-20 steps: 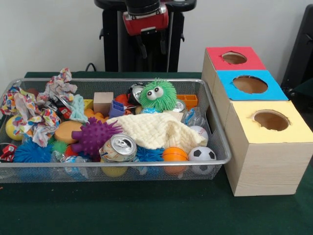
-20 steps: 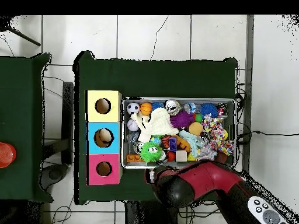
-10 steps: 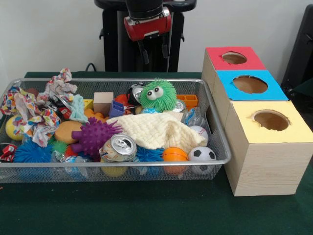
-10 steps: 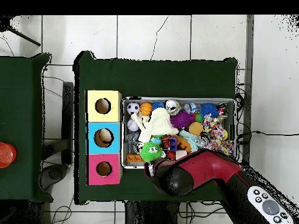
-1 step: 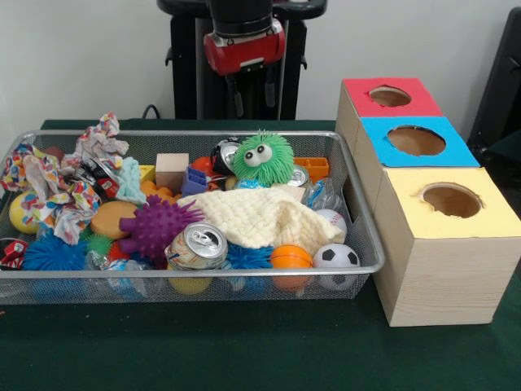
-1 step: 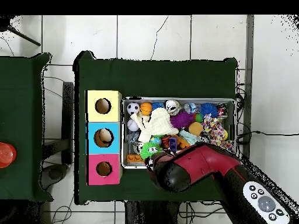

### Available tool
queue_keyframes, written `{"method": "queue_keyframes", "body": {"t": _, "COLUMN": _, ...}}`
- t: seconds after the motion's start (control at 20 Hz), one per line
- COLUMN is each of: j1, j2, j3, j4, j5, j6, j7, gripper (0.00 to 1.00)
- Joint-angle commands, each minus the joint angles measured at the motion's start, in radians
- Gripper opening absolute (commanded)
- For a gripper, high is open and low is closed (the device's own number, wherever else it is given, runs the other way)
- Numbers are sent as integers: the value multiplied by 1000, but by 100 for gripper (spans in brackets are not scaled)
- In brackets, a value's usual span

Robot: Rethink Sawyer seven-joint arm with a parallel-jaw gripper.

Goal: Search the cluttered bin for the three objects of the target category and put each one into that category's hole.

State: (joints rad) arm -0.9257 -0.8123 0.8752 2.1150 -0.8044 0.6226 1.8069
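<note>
Hovering above the far rim of the wire bin (image 5: 358,244), the pincer (image 5: 251,88) carries nothing; its two dark fingers (image 5: 236,94) hang apart, not yet among the clutter. It sits above the green fuzzy toy (image 5: 262,158) and the dark can (image 5: 225,154) behind it, which suggests a search of that corner. Target category is not stated, so the wanted objects cannot be singled out; candidates remain in the bin, including a silver can (image 5: 197,246), a soccer ball (image 5: 335,256), an orange ball (image 5: 291,257) and a cream cloth (image 5: 260,216) covering other items. Three boxes stand just beside the bin: red (image 5: 391,97), blue (image 5: 415,140) and yellow (image 5: 450,200) holes. No lettering is legible.
</note>
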Motion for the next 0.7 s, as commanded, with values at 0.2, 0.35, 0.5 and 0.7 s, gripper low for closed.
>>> {"method": "queue_keyframes", "body": {"t": 0.2, "j1": 30, "j2": -58, "j3": 56, "j4": -111, "j5": -116, "j6": 120, "j7": -381, "gripper": 100}}
{"method": "queue_keyframes", "body": {"t": 0.35, "j1": 31, "j2": -66, "j3": 67, "j4": -111, "j5": -128, "j6": 132, "j7": -422, "gripper": 100}}
{"method": "queue_keyframes", "body": {"t": 0.5, "j1": 6, "j2": -34, "j3": 86, "j4": -121, "j5": -131, "j6": 144, "j7": -492, "gripper": 100}}
{"method": "queue_keyframes", "body": {"t": 0.7, "j1": -29, "j2": 52, "j3": 77, "j4": -142, "j5": -116, "j6": 191, "j7": -558, "gripper": 100}}
